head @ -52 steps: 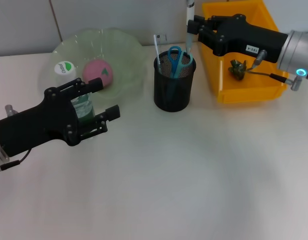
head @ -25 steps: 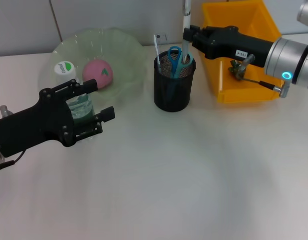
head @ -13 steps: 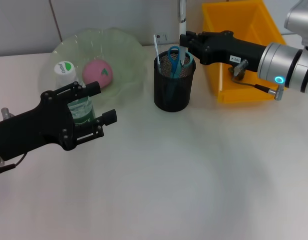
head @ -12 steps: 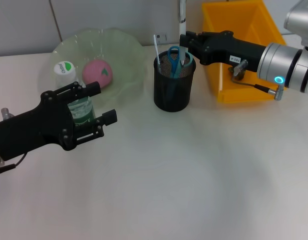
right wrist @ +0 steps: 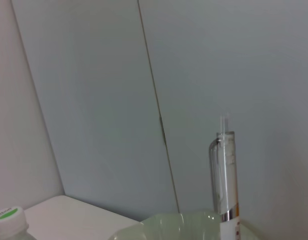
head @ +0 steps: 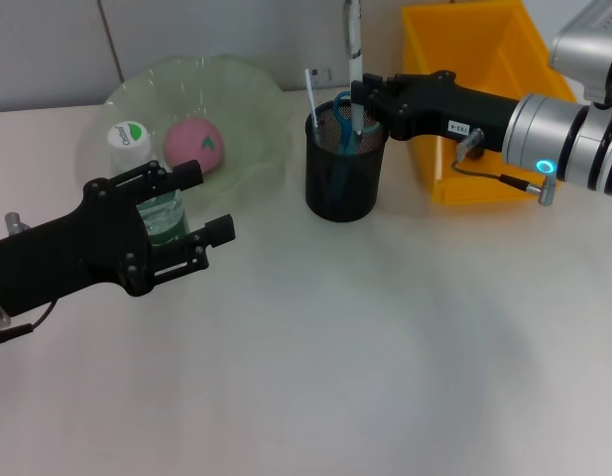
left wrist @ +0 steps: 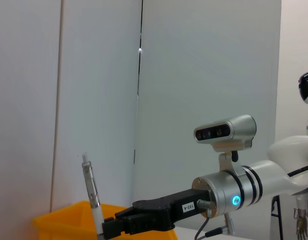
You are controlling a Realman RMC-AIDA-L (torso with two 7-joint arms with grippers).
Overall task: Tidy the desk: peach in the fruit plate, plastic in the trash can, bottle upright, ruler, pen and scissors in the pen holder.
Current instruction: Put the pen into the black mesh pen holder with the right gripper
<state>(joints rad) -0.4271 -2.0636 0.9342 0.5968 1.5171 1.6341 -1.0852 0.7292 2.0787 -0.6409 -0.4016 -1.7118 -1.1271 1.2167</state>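
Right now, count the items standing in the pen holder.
3: a ruler on its left side, blue scissors in the middle, and a pen the right hand grips at its right. Others may be hidden.

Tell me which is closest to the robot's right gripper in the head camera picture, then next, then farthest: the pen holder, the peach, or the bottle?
Measured from the right gripper, which holds the pen:
1. Pen holder, right under it.
2. Peach, in the fruit plate, toward the robot's left.
3. Bottle, farthest, inside the left gripper.
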